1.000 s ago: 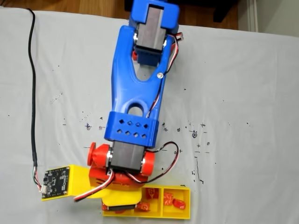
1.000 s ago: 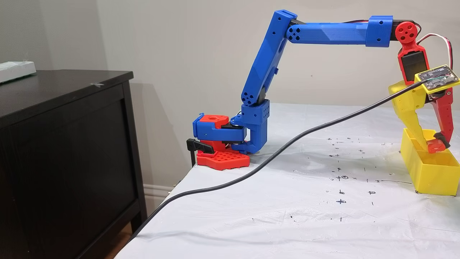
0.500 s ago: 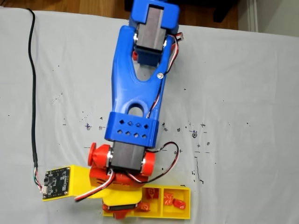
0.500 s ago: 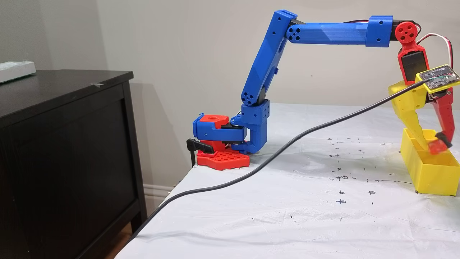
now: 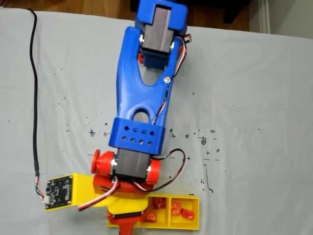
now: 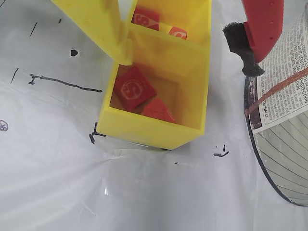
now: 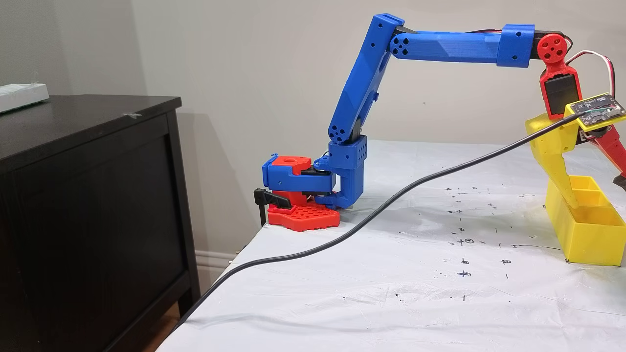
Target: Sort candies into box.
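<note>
The yellow box (image 6: 144, 130) lies on the table, also seen in both fixed views (image 5: 188, 224) (image 7: 584, 237). In the wrist view its near compartment holds two red candies (image 6: 133, 89) (image 6: 158, 109), and the compartment behind it holds two more (image 6: 145, 17). In a fixed view from above, two candies (image 5: 157, 201) lie in the middle compartment and two (image 5: 187, 214) in the right one. My gripper (image 6: 187, 62) (image 7: 595, 191) hangs open over the near compartment, holding nothing. Its yellow finger (image 6: 96, 24) reaches into the box; the red finger (image 6: 260, 24) is swung wide.
A black cable (image 7: 342, 234) runs across the white, pen-marked sheet to the camera board (image 5: 56, 192) on the wrist. A round printed object (image 6: 284, 120) lies just right of the box in the wrist view. A dark cabinet (image 7: 88, 195) stands beyond the table's left end.
The gripper held a candy over the box's near compartment and has opened. The red finger swung outward and the candy is no longer between the fingers.
</note>
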